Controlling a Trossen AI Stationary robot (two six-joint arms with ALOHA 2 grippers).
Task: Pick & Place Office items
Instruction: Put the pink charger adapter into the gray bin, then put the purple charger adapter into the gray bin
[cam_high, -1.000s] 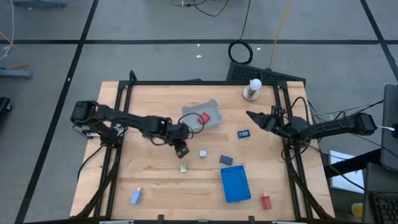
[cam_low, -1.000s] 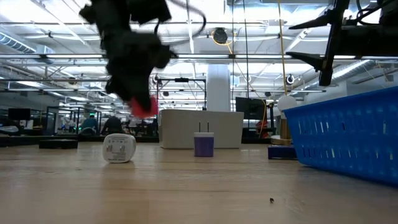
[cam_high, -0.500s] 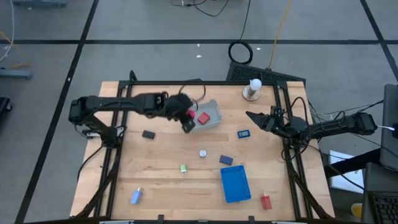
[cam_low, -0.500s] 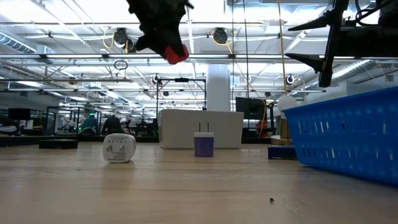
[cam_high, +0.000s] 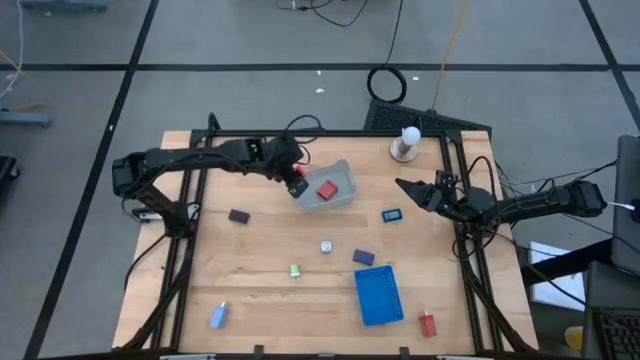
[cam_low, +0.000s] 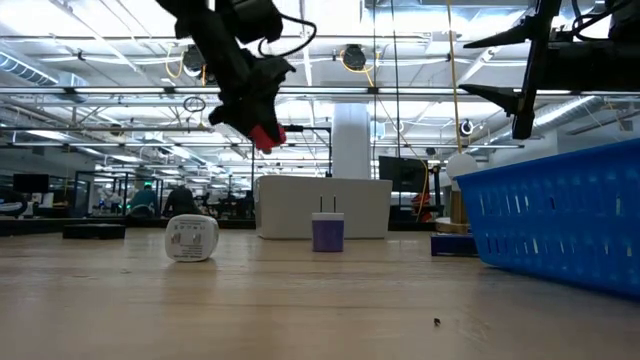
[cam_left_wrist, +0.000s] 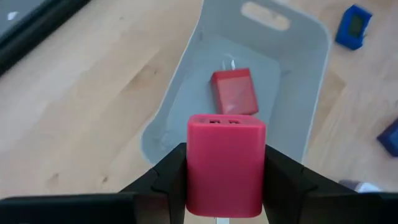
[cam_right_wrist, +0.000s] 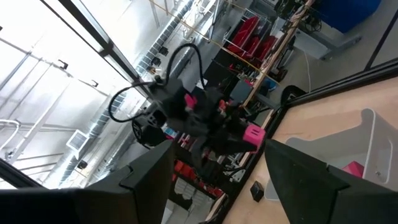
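My left gripper (cam_high: 297, 186) hangs above the near left end of the pale bin (cam_high: 330, 187) and is shut on a red block (cam_left_wrist: 226, 163). A second red block (cam_left_wrist: 234, 92) lies flat on the bin's floor. Scattered on the table are a black piece (cam_high: 238, 215), a silver round piece (cam_high: 326, 246), a dark blue block (cam_high: 363, 257), a green piece (cam_high: 295, 270), a light blue piece (cam_high: 218, 316), a blue piece (cam_high: 392, 214) and a red block (cam_high: 428, 324). My right gripper (cam_high: 402, 186) waits open at the table's right side. My left gripper pinches the red block between its two fingers (cam_left_wrist: 173, 171), one on each of the block's side faces (cam_left_wrist: 194, 168). The fingers come from above, slanting down toward the bin. The block is lifted clear, in the air above the bin's end (cam_low: 265, 135).
A flat bright-blue tray (cam_high: 378, 295) lies near the table's near right part. A white bulb-shaped thing on a round base (cam_high: 406, 143) stands at the far edge. Black frame rails (cam_high: 190, 170) run along the table's left and right sides.
My left gripper, shut on the red block all along, has risen from the middle of the table and swung toward the far edge to the bin. In the last half second it has come lower over the bin's left end. The right arm has kept still.
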